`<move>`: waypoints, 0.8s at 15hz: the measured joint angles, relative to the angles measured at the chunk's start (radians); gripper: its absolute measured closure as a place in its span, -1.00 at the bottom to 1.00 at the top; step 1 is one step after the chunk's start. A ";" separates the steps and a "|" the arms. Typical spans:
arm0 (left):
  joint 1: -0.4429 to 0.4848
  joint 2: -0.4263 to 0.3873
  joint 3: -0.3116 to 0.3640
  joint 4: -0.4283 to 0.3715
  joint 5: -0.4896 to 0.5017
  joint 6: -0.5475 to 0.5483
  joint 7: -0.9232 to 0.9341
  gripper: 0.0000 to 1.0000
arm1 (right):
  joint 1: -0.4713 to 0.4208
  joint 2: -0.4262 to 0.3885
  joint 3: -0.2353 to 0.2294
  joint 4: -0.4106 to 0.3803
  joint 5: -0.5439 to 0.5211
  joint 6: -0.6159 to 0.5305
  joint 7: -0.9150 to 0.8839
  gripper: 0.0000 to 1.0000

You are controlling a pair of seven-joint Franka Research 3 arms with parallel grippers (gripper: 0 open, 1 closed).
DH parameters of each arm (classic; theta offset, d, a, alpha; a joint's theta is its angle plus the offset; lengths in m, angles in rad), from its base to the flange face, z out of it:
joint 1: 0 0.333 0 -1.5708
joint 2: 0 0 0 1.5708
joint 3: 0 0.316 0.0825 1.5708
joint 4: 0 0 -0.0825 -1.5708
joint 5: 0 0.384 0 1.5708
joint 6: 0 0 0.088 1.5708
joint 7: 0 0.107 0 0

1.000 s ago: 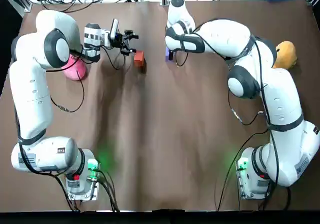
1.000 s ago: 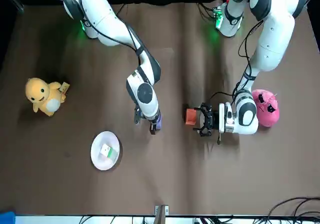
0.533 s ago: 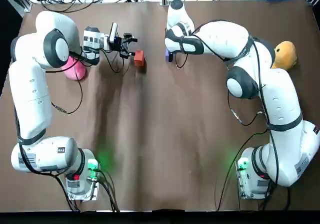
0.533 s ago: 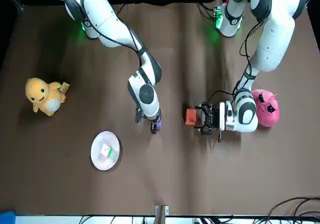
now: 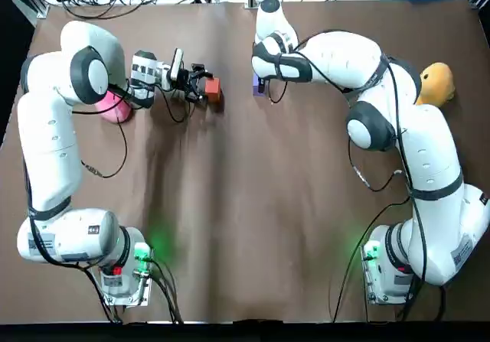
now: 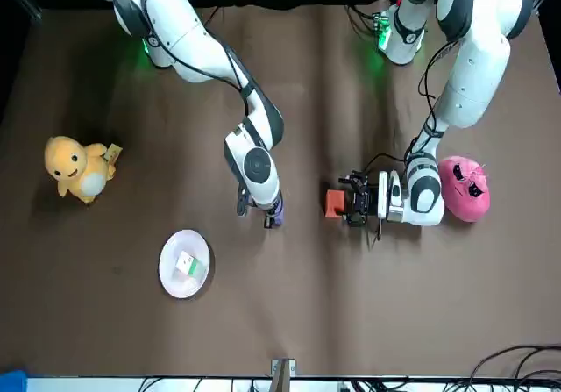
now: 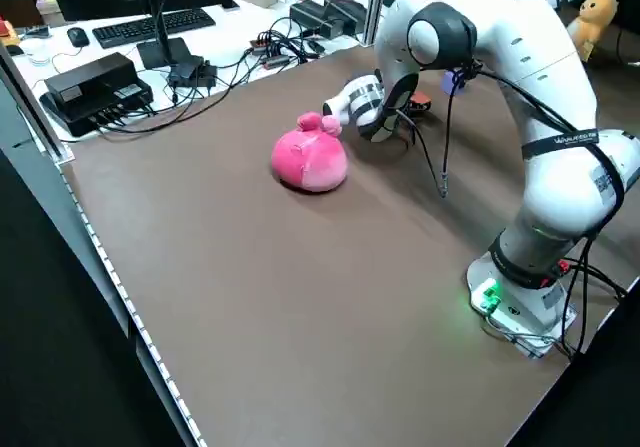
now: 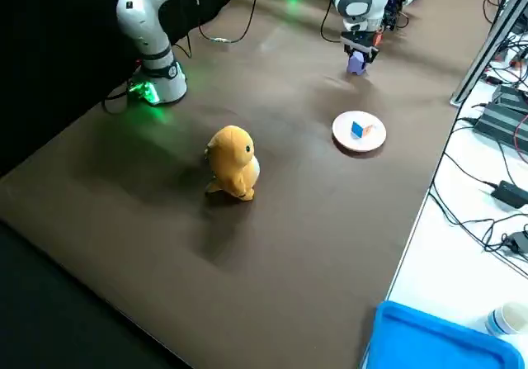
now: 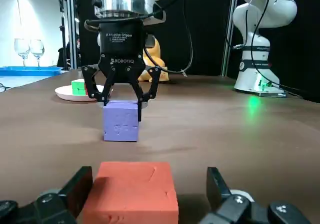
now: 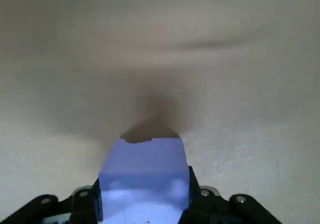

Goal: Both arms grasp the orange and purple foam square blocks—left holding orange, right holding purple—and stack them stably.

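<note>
Left arm: elbow raised, forearm laid out low and level over the worktop (image 5: pixel 245 204), wrist pointing toward the robot's right. Left end effector (image 5: pixel 200 86) sits at worktop height with its fingers (image 9: pixel 80 185) spread wide, one on each side of the orange foam block (image 5: pixel 212 89). In the left wrist view one finger is just beside the block and the other has a clear gap, so no grip is made.

Right arm: stretched forward and across toward the middle, wrist vertical, pointing straight down. Right end effector (image 9: pixel 122 98) is closed on the top part of the purple foam block (image 9: pixel 120 121), with the fingertips pressed on its two sides.

Orange foam block: orange-red cube with a faint pressed mark on top, flat on the worktop at the far side near centre. Purple foam block: pale lavender cube with faint embossed marks on the face, resting on the worktop to the robot's right of the orange one. The two blocks are near each other but apart, not stacked.

Also on the worktop: pink plush toy (image 5: pixel 115 106) beside the left forearm, yellow plush toy (image 6: pixel 79 169) on the robot's right side, and a white plate (image 6: pixel 166 274) with a small green and blue cube (image 6: pixel 186 265) on it
</note>
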 joint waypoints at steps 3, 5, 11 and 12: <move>0.000 0.000 0.000 0.004 -0.009 0.015 0.002 -1.00 | -0.032 -0.004 0.026 0.018 0.003 -0.002 0.000 -0.19; 0.000 0.001 0.000 0.004 -0.012 0.021 0.025 -1.00 | -0.070 -0.018 0.053 0.031 0.003 -0.049 -0.005 -0.19; -0.002 0.020 0.000 0.004 -0.015 0.028 0.055 -1.00 | -0.124 -0.057 0.071 0.066 0.003 -0.163 -0.027 -0.19; -0.002 0.027 0.000 0.004 -0.021 0.031 0.058 -1.00 | -0.125 -0.059 0.072 0.066 0.003 -0.166 -0.029 -0.19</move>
